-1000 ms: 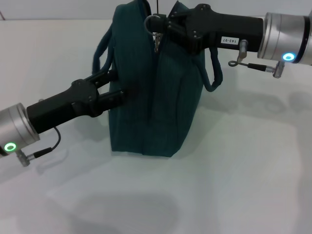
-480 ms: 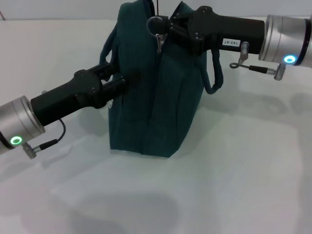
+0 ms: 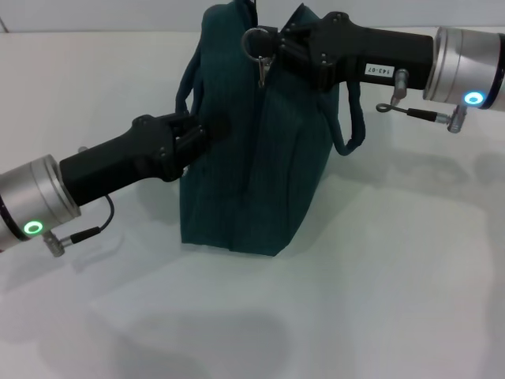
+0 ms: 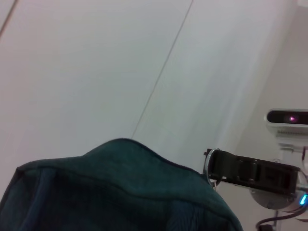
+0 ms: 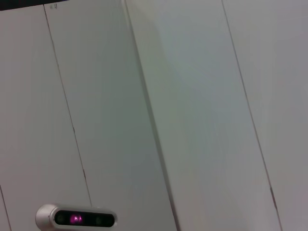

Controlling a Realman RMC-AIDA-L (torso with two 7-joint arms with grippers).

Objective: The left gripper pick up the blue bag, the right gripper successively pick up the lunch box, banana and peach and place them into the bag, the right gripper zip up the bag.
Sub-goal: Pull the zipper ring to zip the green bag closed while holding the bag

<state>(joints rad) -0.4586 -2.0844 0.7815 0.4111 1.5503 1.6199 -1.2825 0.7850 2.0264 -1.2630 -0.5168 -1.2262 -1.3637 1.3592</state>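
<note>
The blue bag stands upright mid-table, its top closed. My right gripper reaches over the bag's top from the right, shut on the ring zipper pull. My left gripper comes in from the left, its fingers partly open and closing against the bag's side panel just under the near loop handle. The left wrist view shows the bag's top edge and, beyond it, the right gripper. The lunch box, banana and peach are out of view.
The white table spreads around the bag. The far handle droops on the bag's right side. A cable hangs below the right wrist. The wrist views show wall panels and a camera.
My left gripper has moved up and to the right against the bag, and its fingers have gone from spread to partly open, still closing. The bag and right gripper shifted slightly right.
</note>
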